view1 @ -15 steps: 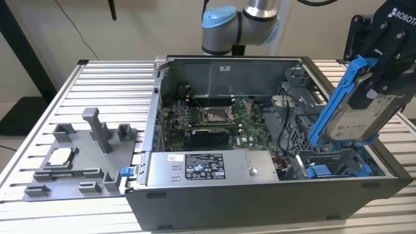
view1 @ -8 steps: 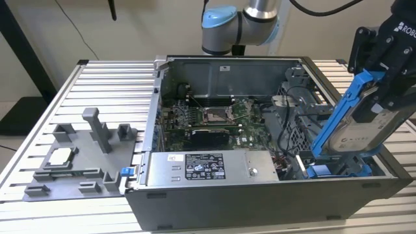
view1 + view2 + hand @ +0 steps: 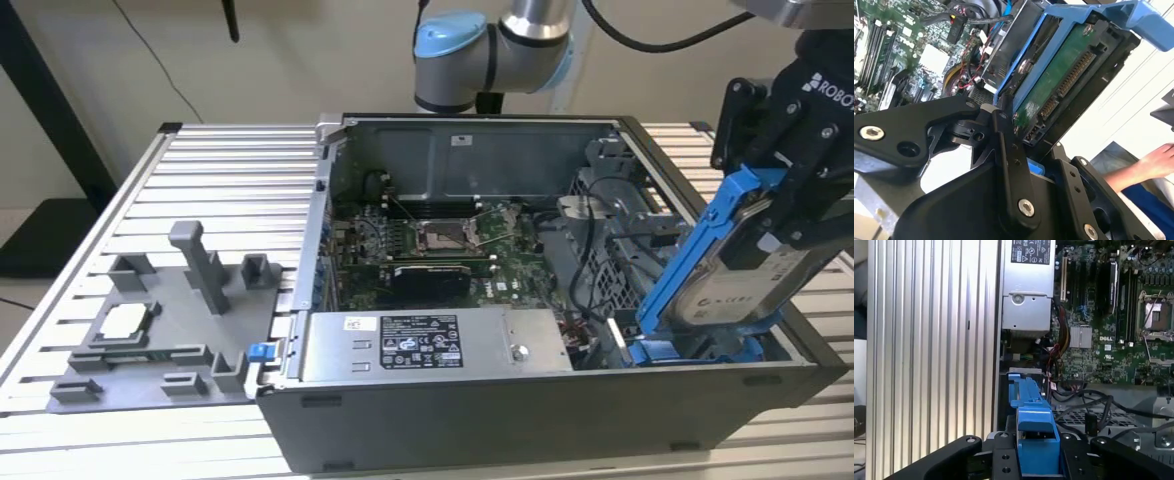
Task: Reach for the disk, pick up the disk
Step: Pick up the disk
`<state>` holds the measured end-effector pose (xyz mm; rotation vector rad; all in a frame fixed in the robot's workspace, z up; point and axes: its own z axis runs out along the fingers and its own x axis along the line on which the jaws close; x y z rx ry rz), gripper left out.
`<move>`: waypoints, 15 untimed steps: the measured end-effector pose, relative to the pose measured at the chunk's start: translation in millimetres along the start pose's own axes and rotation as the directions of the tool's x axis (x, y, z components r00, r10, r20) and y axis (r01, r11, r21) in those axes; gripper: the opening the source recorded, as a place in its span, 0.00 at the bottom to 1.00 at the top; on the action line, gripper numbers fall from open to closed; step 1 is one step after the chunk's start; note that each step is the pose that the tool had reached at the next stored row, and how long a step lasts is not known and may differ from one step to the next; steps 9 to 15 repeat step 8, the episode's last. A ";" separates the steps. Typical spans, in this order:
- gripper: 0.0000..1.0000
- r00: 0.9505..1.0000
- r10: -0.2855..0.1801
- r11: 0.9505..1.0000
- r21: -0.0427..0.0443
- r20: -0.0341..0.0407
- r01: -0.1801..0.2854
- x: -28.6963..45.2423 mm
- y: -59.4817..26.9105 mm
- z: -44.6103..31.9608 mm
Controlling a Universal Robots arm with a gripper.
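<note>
While the ribbed metal counter (image 3: pixel 200 180) is carrying everything, the open computer case (image 3: pixel 534 400) is sitting on it toward the exterior view's right, lid off and insides showing. Its motherboard (image 3: pixel 441 245) is lying flat on the floor of the case, with the silver power supply (image 3: pixel 427 345) sitting along the near wall. Off to the exterior view's left, a grey plastic fixture (image 3: pixel 160 330) is resting on the counter right beside the case, and a small square chip (image 3: pixel 123 322) is sitting in it.

I'm holding my claw (image 3: pixel 787 175) over the case's corner at the exterior view's right, and it's clamped on the disk (image 3: pixel 747 285), fingers pinching the top end of the blue bracket. The disk is hanging tilted, its lower end dipping just inside the case by the blue bay (image 3: pixel 694 350), its white label facing the exterior camera. In the second wrist view my black fingers (image 3: pixel 1009 150) are closing against the disk's (image 3: pixel 1059 75) edge, green circuit board side showing. In the first wrist view the bracket's blue edge (image 3: pixel 1031 425) is sitting squeezed between the finger links.

A person's hand (image 3: pixel 1149 162) is showing past the disk in the second wrist view.
</note>
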<state>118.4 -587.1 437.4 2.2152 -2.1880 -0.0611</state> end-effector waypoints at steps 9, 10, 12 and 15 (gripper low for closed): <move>0.00 1.000 0.000 1.000 0.000 0.000 0.000 0.6 -1.0 3.4; 0.00 1.000 0.000 1.000 0.000 0.000 0.000 0.6 -1.0 3.4; 0.00 1.000 0.000 1.000 0.000 0.000 0.000 0.6 -1.0 3.4; 0.00 1.000 0.000 1.000 0.000 0.000 0.000 0.6 -1.0 3.4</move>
